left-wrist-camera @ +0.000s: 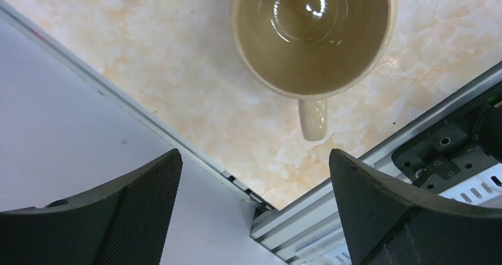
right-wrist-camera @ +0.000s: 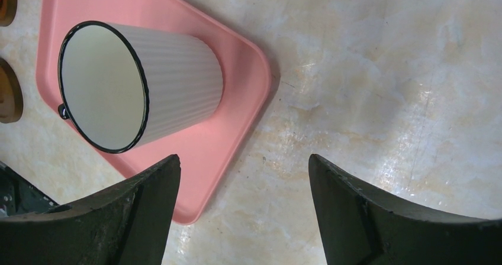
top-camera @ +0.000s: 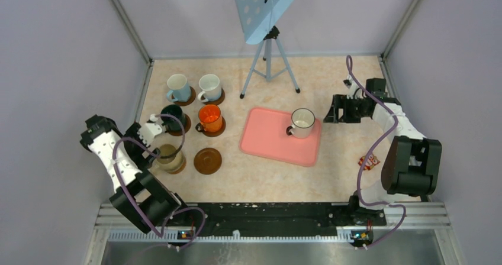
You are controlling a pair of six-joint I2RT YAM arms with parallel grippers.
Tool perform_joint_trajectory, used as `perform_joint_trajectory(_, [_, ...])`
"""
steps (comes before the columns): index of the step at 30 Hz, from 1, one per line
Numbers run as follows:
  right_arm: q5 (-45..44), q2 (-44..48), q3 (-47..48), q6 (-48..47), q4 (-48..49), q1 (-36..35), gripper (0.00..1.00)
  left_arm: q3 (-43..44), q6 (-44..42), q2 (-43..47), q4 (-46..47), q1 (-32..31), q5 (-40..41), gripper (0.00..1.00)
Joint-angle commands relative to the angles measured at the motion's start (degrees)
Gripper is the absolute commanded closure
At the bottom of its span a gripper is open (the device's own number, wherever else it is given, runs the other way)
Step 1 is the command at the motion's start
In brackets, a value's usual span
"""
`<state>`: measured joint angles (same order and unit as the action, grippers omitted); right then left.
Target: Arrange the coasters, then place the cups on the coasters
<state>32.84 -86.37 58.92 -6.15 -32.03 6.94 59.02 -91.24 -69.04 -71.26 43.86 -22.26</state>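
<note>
- My left pincer (left-wrist-camera: 254,155) is open with nothing in it. The beige cup (left-wrist-camera: 314,34) stands under it on a coaster (top-camera: 179,168).
- My right pincer (right-wrist-camera: 244,158) is also open, just beside the rimmed cup (right-wrist-camera: 139,93) on the tray (right-wrist-camera: 207,141).
- I judge this cup is next. I should grip its wall away from the handle, lift it straight, and set it centred on the free coaster (top-camera: 208,160).
- My left arm is folded, with the wrist looking down. My right arm reaches far out and bends left toward the tray.
</note>
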Motion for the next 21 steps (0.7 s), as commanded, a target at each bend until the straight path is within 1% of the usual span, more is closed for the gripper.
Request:
perform_joint_trajectory(1, [1.8, -0.5, 1.1, 0.9, 2.7, 0.4, 0.22, 9.0, 2.2, -2.4, -7.2, -2.5, -3.7, 0.01])
perform_joint_trajectory(4, [2.5, -1.1, 1.6, 1.2, 3.2, 0.4, 0.22, 14.7, 11.0, -4.6, -5.8, -8.5, -3.7, 0.01])
perform_joint_trajectory(9, [2.5, -3.1, 4.6, 0.4, 1.3, 0.3, 0.22, 19.9, 28.6, -7.1, 2.7, -24.1, -0.5, 0.01])
perform_joint_trajectory(11, [2.0, -3.3, 5.6, -0.3, 0.5, 0.4, 0.22, 22.4, 34.1, -8.5, 3.9, -30.7, -1.6, 0.01])
perform_joint_trajectory(13, [1.3, -3.1, 6.2, -1.1, -0.2, 0.4, 0.22, 24.9, 40.2, -10.0, 5.0, -36.0, -3.9, 0.01])
perform_joint_trajectory(15, [0.7, -2.9, 6.5, -1.4, -0.8, 0.4, 0.22, 25.8, 45.5, -10.9, 7.9, -42.3, -5.7, 0.01])
perform_joint_trajectory(18, [0.3, -3.2, 6.9, -1.5, -1.6, 0.4, 0.22, 25.3, 52.0, -11.7, 14.1, -54.2, -4.5, 0.01])
perform_joint_trajectory(21, [-0.5, -3.6, 8.2, -1.7, -2.6, 0.4, 0.22, 23.4, 56.2, -13.2, 20.3, -63.4, -3.6, 0.02])
